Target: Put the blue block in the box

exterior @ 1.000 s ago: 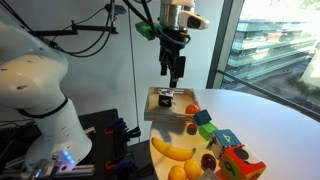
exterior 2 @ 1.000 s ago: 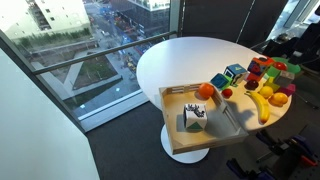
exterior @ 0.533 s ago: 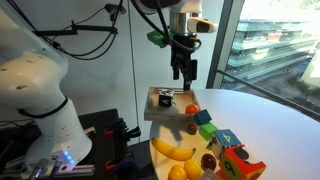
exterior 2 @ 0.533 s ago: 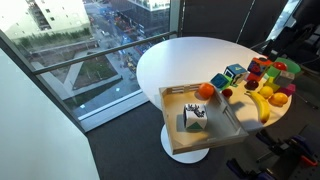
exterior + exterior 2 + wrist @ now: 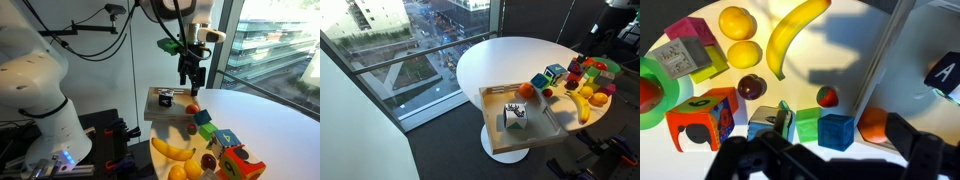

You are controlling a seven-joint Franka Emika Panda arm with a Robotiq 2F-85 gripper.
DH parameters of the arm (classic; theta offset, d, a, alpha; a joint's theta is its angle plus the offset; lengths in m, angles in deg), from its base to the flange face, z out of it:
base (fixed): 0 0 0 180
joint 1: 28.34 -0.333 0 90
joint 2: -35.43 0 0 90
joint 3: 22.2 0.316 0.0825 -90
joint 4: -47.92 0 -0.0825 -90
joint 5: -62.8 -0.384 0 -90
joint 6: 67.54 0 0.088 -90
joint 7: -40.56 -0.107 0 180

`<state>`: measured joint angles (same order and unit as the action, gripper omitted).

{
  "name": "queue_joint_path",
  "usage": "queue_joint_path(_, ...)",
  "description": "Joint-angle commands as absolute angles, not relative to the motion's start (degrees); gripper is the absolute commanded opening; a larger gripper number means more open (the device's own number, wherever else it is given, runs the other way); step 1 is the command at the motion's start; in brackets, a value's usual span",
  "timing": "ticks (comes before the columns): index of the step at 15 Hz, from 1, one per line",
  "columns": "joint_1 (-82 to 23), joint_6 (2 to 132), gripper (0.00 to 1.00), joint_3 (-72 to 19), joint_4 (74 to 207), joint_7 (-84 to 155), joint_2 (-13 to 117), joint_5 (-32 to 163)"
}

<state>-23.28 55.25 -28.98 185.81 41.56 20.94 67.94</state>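
The blue block (image 5: 836,130) stands on the white table between a green cube (image 5: 808,125) and an orange (image 5: 874,124), just outside the box's pale wooden rim (image 5: 880,60). In an exterior view the blue block (image 5: 203,117) lies right of the box (image 5: 152,108). The box also shows in an exterior view (image 5: 492,96), at the table's near edge. My gripper (image 5: 192,78) hangs high above the table, over the orange and the blue block. In the wrist view my gripper (image 5: 830,165) is open and empty, its dark fingers (image 5: 922,150) at the bottom edge.
A black-and-white cube (image 5: 515,115) sits inside the box. A banana (image 5: 795,35), two yellow fruits (image 5: 737,22), a dark plum (image 5: 751,87), a small red fruit (image 5: 827,96) and multicoloured toys (image 5: 702,115) crowd the table beside the blocks. A window wall lies beyond the table.
My gripper has moved sideways from above the box to above the orange and the blocks, staying high and open. Nothing on the table has moved.
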Motion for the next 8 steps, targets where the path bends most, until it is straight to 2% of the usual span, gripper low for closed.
queue_joint_path(1, -22.60, 55.21, 1.00, -28.60, 182.08, 40.67, 25.74, 68.32)
queue_joint_path(8, -22.65, 60.07, 1.00, -28.58, 180.07, 39.76, 32.51, 69.19)
